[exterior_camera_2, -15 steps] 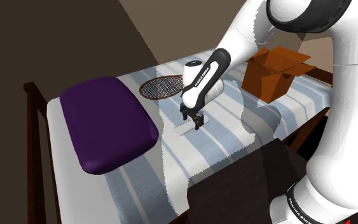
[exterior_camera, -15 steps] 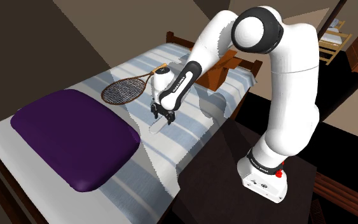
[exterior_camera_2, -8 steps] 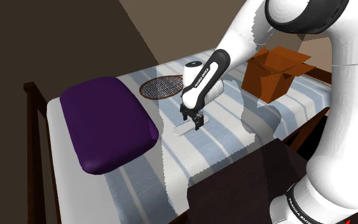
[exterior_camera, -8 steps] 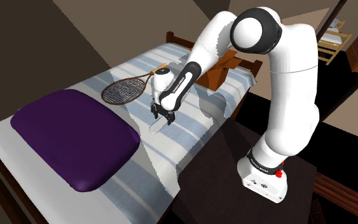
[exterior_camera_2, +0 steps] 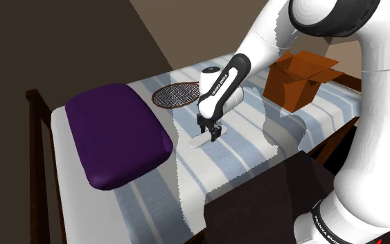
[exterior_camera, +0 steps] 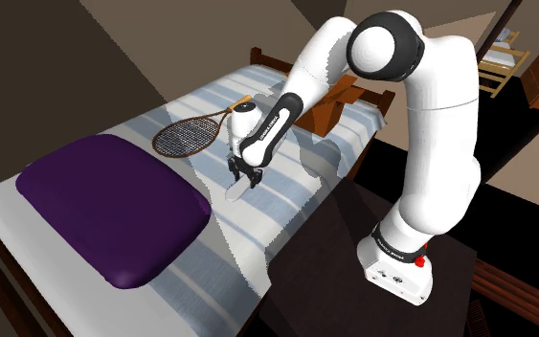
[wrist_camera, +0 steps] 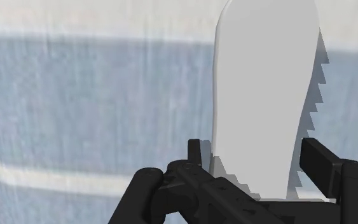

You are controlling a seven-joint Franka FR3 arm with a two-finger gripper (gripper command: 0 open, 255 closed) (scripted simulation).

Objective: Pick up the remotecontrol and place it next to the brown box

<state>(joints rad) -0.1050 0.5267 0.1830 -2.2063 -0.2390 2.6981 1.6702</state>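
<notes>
The arm is reaching down over the bed (exterior_camera: pixel 301 196), and the black pincer (exterior_camera: pixel 243 177) is right on the bedcover's blue and white stripes. The remote control (exterior_camera: pixel 235 194), drawn plain white, lies flat on the cover. It sits about mid-bed, between the purple pillow (exterior_camera: pixel 114 206) and the brown box (exterior_camera_2: pixel 298 80).

In the second exterior view the pincer (exterior_camera_2: pixel 210 133) stands over 1 end of the remote control (exterior_camera_2: pixel 199 142), and the rest of it pokes out toward the pillow (exterior_camera_2: pixel 113 132). A racket (exterior_camera_2: pixel 174 93) lies just beyond on the bed, apart from the remote.

Now the wrist view: the pincer (wrist_camera: pixel 254 153) is open, with 2 black fingers (wrist_camera: pixel 194 154) astride the remote control (wrist_camera: pixel 266 76), 1 at each long edge. A thin strip of shadow shows between 1 finger and the white body, so there is no clear clamp. The box sits well apart at the far end of the bed, its flaps open.
</notes>
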